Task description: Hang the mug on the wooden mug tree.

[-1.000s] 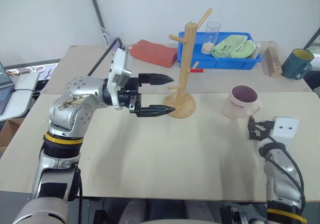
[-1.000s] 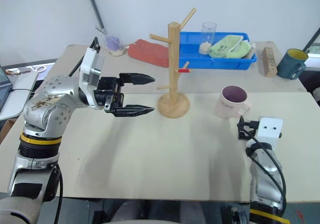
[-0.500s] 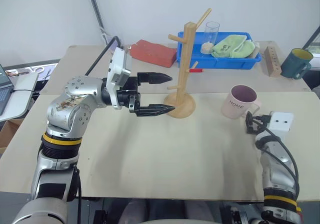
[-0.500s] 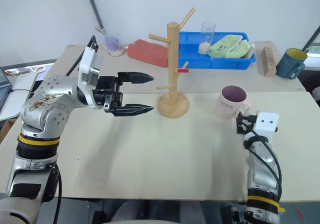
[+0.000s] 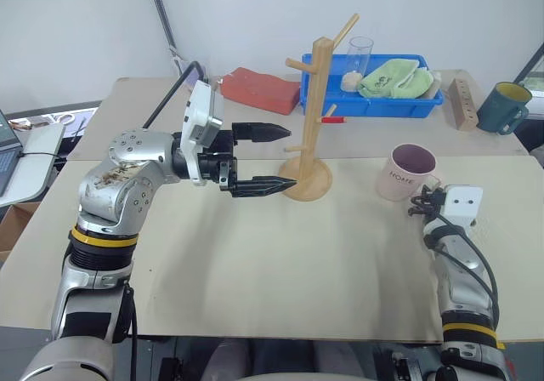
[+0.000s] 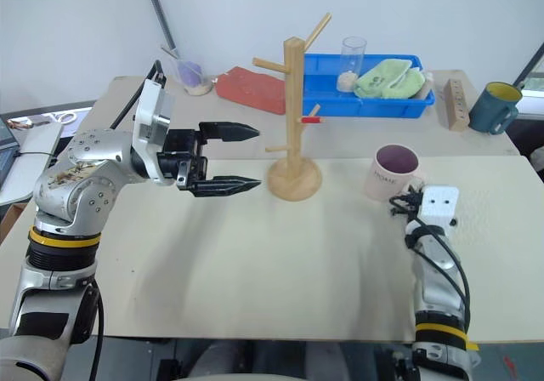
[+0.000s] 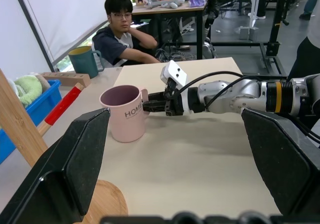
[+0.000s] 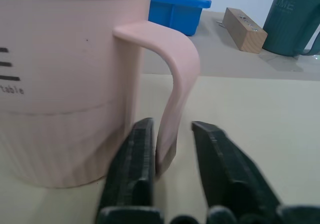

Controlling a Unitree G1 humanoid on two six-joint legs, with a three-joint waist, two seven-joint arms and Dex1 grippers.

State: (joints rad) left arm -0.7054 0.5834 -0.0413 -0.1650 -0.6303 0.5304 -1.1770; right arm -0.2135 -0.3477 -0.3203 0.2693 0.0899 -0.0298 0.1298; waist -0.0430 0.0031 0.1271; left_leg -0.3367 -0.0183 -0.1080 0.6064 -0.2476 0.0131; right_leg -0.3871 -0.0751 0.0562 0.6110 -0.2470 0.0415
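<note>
A pale beige table [image 5: 280, 253] stands before a white wall, with a second tabletop butted against its far edge. The wooden mug tree [image 5: 316, 122] stands upright on its round base near the seam between the two and serves as reference point.

The mug [image 5: 410, 173] sits upright on the table to the right of the wooden mug tree, well apart from it, dark inside showing, with its handle [image 8: 176, 84] turned away from the tree.

The right gripper [image 8: 172, 159] is at that handle, level with the table. Its two black fingers [image 8: 137, 166] straddle the lower part of the loop: one lies between handle and mug wall against the handle, while a narrow gap shows between the handle and the outer finger. The jaws are drawn nearly together about the handle; a firm clamp cannot be confirmed.

The left gripper [image 5: 276, 156] hangs above the table just left of the wooden mug tree, pointing at it, fingers spread wide and holding nothing.

Behind the tree lie a blue tray [image 5: 374, 100] with a green cloth [image 5: 395, 79], a clear glass [image 5: 360, 54] and a red block [image 5: 259, 88]. Far right of the tree stand a wooden block with holes [image 5: 463, 100] and a teal mug [image 5: 506, 107]. In the left wrist view a person [image 7: 122, 31] sits beyond the table.
</note>
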